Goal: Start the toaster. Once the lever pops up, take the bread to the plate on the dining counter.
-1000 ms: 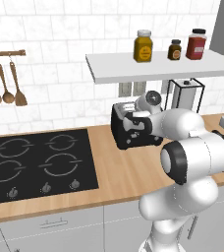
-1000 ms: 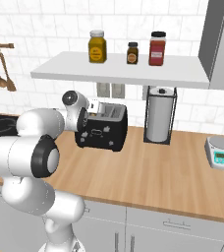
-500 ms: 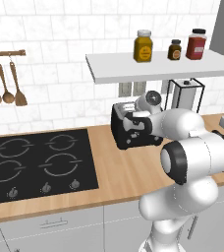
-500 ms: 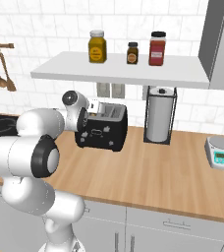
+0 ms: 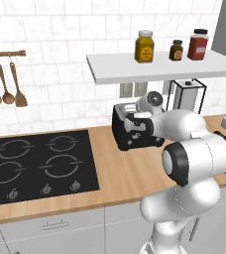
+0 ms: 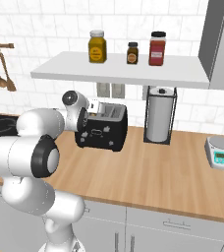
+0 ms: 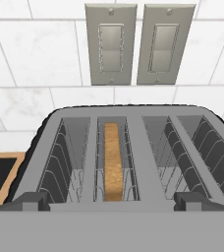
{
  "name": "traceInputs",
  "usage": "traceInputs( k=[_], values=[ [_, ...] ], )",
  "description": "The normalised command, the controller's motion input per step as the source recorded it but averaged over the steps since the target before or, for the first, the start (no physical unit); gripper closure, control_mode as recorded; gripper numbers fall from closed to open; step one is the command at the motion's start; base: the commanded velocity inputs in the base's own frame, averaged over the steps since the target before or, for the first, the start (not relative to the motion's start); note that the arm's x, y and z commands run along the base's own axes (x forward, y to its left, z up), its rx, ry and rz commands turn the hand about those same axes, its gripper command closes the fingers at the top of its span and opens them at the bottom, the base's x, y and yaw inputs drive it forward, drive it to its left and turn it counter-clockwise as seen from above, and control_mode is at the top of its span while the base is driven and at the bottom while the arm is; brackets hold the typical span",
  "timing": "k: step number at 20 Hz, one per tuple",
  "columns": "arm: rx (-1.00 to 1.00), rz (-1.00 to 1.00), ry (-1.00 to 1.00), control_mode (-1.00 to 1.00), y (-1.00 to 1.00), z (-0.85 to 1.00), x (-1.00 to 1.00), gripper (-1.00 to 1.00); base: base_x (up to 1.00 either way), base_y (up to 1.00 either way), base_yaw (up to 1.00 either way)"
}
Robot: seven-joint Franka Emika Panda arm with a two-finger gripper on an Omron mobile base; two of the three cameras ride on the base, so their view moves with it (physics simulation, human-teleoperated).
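Spread wide and holding nothing, the gripper (image 7: 112, 204) hangs just above the front of the toaster (image 7: 128, 147), its two dark fingertips (image 7: 28, 202) rising at the near edge of the hand view on either side of the four slots. The bread (image 7: 112, 162) stands edge-on in the second slot from the left, its tan top sitting low between the wire guides. Behind the toaster, two grey wall switches (image 7: 136, 44) are set in the white tile. From the base views, the white arm reaches across the wooden worktop (image 6: 148, 172) to the black toaster (image 6: 101, 130), which stands against the wall beneath a shelf (image 6: 119, 69) of jars, with the hob (image 5: 35, 166) to its left and a paper towel holder (image 6: 159, 114) and a kitchen scale (image 6: 221, 152) to its right. The task appears to be at its waiting step: the toaster seemingly already started. The next move likely calls for waiting for the lever, which cannot be made out here, to pop up; the lift of the slice comes later.
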Motion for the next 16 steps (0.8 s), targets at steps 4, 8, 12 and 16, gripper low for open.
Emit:
traceInputs(
  k=[4, 8, 12, 16],
  values=[
    [0.0, 0.0, 0.0, -1.0, 0.0, 0.0, 0.0, -1.0, 0.0, 0.0, 0.0],
    [0.0, 0.0, 0.0, -1.0, 0.0, 0.0, 0.0, -1.0, 0.0, 0.0, 0.0],
    [0.0, 0.0, 0.0, -1.0, 0.0, 0.0, 0.0, -1.0, 0.0, 0.0, 0.0],
    [0.0, 0.0, 0.0, -1.0, 0.0, 0.0, 0.0, -1.0, 0.0, 0.0, 0.0]
  ],
)
